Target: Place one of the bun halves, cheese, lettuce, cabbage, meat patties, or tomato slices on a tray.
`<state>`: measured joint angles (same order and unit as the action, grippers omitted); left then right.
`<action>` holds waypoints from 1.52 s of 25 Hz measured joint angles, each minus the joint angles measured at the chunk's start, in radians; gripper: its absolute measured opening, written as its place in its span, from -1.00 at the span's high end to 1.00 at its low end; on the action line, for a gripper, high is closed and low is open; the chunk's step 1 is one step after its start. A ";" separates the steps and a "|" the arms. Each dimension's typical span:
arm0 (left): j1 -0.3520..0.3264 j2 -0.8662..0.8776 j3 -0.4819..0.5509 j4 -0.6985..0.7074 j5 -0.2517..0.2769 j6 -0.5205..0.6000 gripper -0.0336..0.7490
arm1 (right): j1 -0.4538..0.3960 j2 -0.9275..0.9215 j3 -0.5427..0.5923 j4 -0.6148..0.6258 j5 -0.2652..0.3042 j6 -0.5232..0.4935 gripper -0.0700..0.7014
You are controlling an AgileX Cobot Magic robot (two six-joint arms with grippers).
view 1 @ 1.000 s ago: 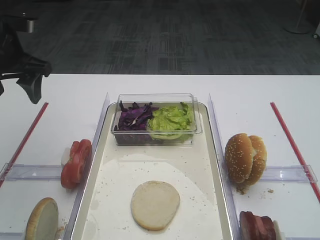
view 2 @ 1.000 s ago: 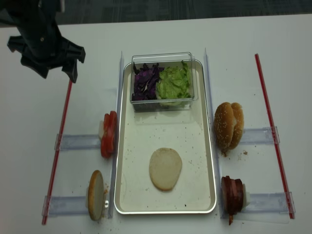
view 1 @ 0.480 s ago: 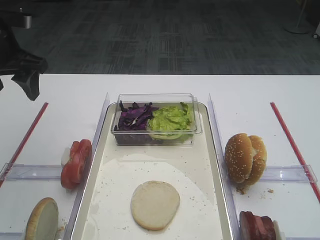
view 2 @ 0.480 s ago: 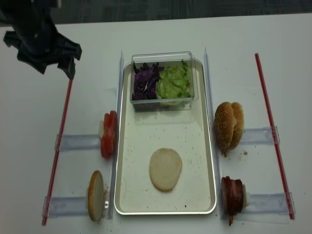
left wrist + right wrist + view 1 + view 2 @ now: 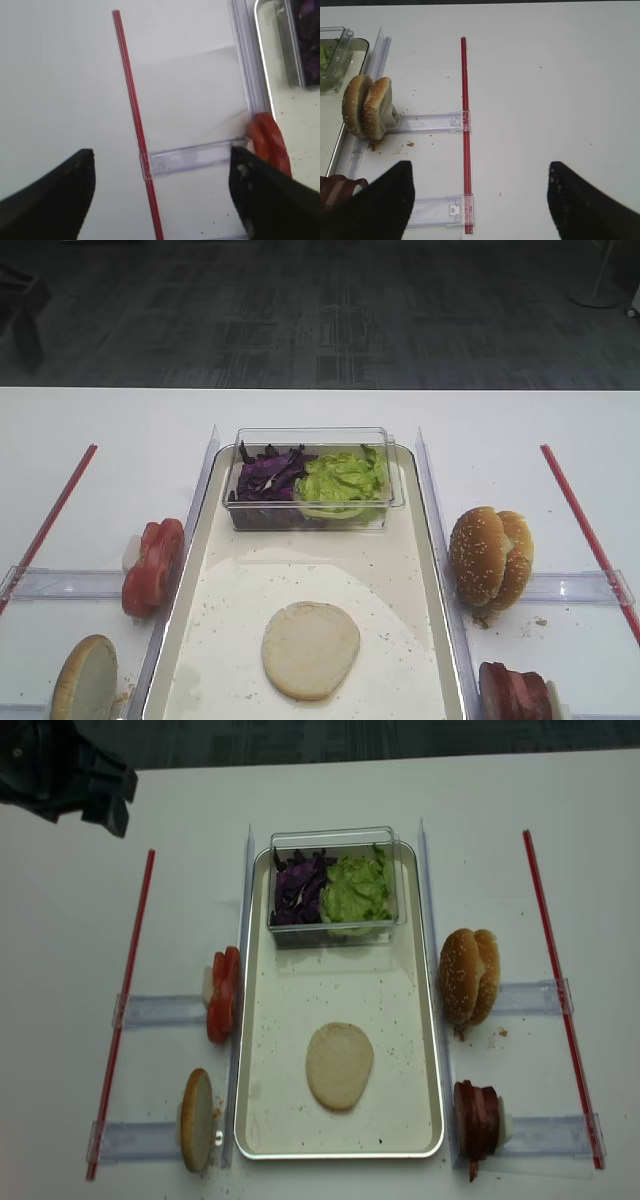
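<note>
My left end effector (image 5: 160, 200) hangs wide open and empty over the white tabletop (image 5: 60, 75), with the tomato slices (image 5: 268, 145) well below it, to the right. The flat bun half (image 5: 339, 1065) lies well to its right on the tray (image 5: 420, 1020). My right end effector (image 5: 480, 200) is also spread open, holding nothing, with the sesame buns (image 5: 367, 107) to its left.

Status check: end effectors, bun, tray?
Left end effector open, empty. Right end effector open, empty. Bun half flat on the tray. Nothing in the way.
</note>
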<state>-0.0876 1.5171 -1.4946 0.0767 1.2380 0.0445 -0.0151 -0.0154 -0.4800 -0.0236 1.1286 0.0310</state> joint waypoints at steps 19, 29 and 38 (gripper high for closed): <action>0.000 -0.490 0.470 -0.019 0.008 -0.009 -0.39 | 0.000 0.000 0.000 0.000 0.000 0.000 -0.66; 0.000 -0.871 0.650 -0.103 0.018 -0.006 -0.39 | 0.000 0.000 0.000 0.000 0.000 0.000 -0.66; 0.000 -1.138 0.766 -0.116 0.028 0.000 -0.39 | 0.000 0.000 0.000 0.000 0.000 0.000 -0.66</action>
<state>-0.0876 0.3791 -0.7289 -0.0388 1.2659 0.0449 -0.0151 -0.0154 -0.4800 -0.0236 1.1286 0.0310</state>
